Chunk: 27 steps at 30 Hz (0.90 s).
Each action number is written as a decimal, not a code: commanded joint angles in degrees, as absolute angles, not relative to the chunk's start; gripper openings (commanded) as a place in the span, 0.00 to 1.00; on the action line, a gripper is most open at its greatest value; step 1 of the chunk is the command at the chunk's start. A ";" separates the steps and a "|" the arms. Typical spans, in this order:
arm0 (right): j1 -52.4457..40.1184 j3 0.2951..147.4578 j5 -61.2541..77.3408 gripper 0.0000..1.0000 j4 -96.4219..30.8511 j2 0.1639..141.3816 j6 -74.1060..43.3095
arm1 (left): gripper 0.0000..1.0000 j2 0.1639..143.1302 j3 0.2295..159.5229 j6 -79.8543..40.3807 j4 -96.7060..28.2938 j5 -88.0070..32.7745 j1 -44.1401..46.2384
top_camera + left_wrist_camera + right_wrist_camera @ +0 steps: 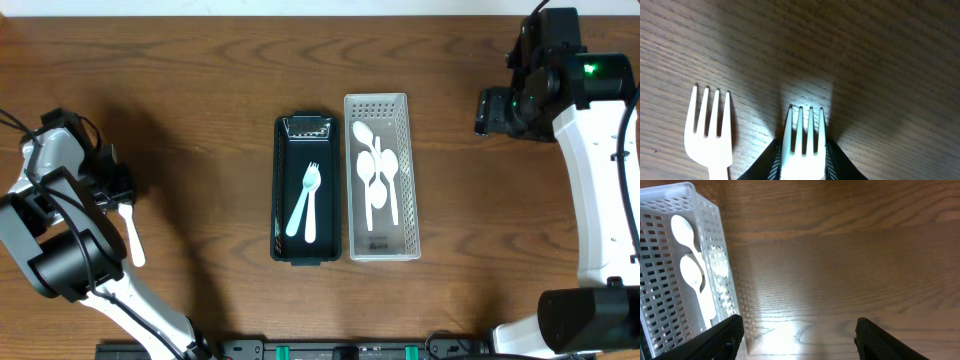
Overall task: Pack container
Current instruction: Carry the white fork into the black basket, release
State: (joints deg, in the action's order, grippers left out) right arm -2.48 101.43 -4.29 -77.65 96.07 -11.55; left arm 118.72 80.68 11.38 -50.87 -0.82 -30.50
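Left gripper [802,162], well to the left of the black container [282,190], is clamped on the held fork [804,127]. The fork's long axis runs along the fingers, tines pointing away from the wrist. A loose fork [710,132] lies flat on the table [200,80] just beside it, parallel, tines the same way. Inside the container a packed fork [306,200] lies roughly lengthwise, tines toward the far end. Right of the container, touching it, a white basket [404,170] holds spoons [375,170]. Beyond that, the right gripper [800,335] hovers with jaws spread wide, holding nothing.
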 commanded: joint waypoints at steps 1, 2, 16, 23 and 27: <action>-2.63 101.12 -4.08 0.75 -77.41 95.92 -12.14 | 0.13 118.19 80.05 10.31 -52.23 0.45 -29.06; -2.63 101.12 -4.08 0.75 -77.32 95.94 -12.14 | 0.13 117.40 80.49 10.24 -52.95 0.47 -28.38; -2.63 101.12 -4.05 0.75 -74.96 95.94 -12.14 | 0.07 92.90 82.87 -3.75 -61.93 -8.19 -3.44; -2.63 101.12 -4.05 0.75 -75.00 95.92 -12.12 | 0.07 86.46 82.85 -12.47 -55.16 -8.56 16.14; -2.63 101.12 -4.05 0.75 -75.02 95.94 -12.12 | 0.07 88.49 82.72 -13.80 -50.65 -7.70 24.71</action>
